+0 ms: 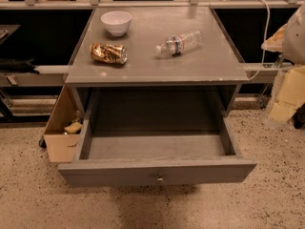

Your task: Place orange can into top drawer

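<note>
Can (108,53): lies on its side on the tabletop (205,68), well apart from the gripper (288,92), beyond the bottle (178,43). Long axis runs roughly toward the gripper, silver end facing it. Judged light, thin-walled, dented, slick, apt to roll; take across mid-body. Gripper: beside the open drawer (157,171); open.

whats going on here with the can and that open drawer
The orange can has not been picked up yet. It lies on its side on the table top, near a white bowl and a water bottle. The top drawer stands pulled out below. The gripper hangs at the right edge, away from the can.
</note>
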You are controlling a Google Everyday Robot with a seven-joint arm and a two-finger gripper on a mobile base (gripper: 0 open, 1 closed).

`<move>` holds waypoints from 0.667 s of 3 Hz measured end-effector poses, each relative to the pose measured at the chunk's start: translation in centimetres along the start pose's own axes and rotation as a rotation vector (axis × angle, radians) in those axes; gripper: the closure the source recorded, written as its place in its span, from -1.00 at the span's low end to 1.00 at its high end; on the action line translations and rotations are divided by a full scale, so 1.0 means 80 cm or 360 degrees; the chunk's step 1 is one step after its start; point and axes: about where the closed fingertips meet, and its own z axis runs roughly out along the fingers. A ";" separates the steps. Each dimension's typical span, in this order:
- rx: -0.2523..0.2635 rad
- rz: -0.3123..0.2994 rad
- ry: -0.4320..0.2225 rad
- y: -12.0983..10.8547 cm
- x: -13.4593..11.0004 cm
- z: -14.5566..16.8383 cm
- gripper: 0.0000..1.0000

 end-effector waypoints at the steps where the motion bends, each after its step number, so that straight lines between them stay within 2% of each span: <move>1: 0.0000 0.0000 -0.0001 0.000 0.000 0.000 -1.00; 2: -0.0023 0.0024 -0.0147 -0.026 -0.033 0.006 -1.00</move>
